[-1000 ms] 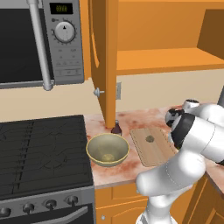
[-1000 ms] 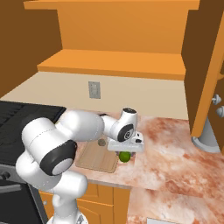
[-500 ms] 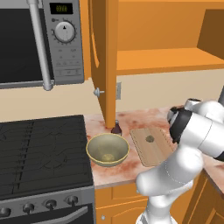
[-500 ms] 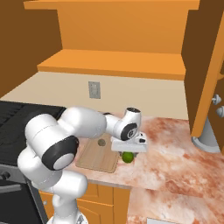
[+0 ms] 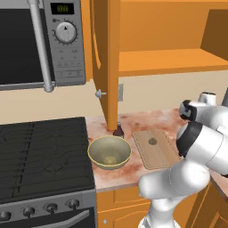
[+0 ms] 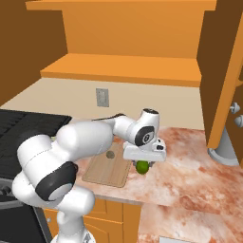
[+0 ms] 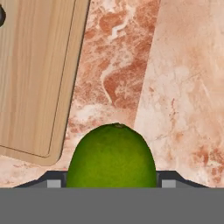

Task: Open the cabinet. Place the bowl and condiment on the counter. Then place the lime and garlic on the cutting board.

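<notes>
My gripper is shut on the lime, a bright green ball that sits between the fingertips just above the counter. It hangs right of the cutting board, whose rounded corner shows at the left of the hand view. The garlic lies on the board. Left of the board the bowl rests on the counter, with the condiment standing behind it. The cabinet door is swung open.
A black stove takes up the left, with a microwave above it. Another open cabinet door with knobs hangs at the right, above a grey object on the counter. Bare counter lies right of the lime.
The gripper with the lime has drifted slightly to the right in the right base view. The bowl, the condiment, the garlic and the board have not moved.
</notes>
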Tool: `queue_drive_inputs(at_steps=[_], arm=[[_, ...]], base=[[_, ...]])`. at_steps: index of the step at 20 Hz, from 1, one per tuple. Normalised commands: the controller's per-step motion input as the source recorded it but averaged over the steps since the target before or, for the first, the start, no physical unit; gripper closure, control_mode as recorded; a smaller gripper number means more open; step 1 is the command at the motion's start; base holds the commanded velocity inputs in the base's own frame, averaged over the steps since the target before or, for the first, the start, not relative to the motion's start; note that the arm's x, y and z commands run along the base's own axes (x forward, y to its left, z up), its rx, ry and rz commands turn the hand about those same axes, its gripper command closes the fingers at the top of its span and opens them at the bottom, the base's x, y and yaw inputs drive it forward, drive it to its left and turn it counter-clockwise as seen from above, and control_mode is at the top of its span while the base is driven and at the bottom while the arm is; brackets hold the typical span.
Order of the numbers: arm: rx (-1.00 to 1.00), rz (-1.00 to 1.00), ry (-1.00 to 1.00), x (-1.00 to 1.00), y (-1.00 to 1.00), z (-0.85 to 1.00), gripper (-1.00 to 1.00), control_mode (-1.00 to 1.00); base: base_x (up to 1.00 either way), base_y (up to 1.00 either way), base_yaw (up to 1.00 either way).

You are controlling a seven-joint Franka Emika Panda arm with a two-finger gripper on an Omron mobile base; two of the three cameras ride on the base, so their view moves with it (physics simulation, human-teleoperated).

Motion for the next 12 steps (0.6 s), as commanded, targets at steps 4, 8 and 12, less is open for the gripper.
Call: queue_drive_inputs(at_steps=[4, 8, 12], arm=[[0.0, 0.0, 0.0, -0.24, 0.0, 0.52, 1.0, -1.0], [0.0, 0.0, 0.0, -0.21, 0.0, 0.52, 1.0, -1.0], [0.01, 0.0, 0.0, -0.18, 0.0, 0.51, 1.0, -1.0]], base=[[0.0, 0.0, 0.0], [0.0, 0.0, 0.0], [0.0, 0.0, 0.0]])
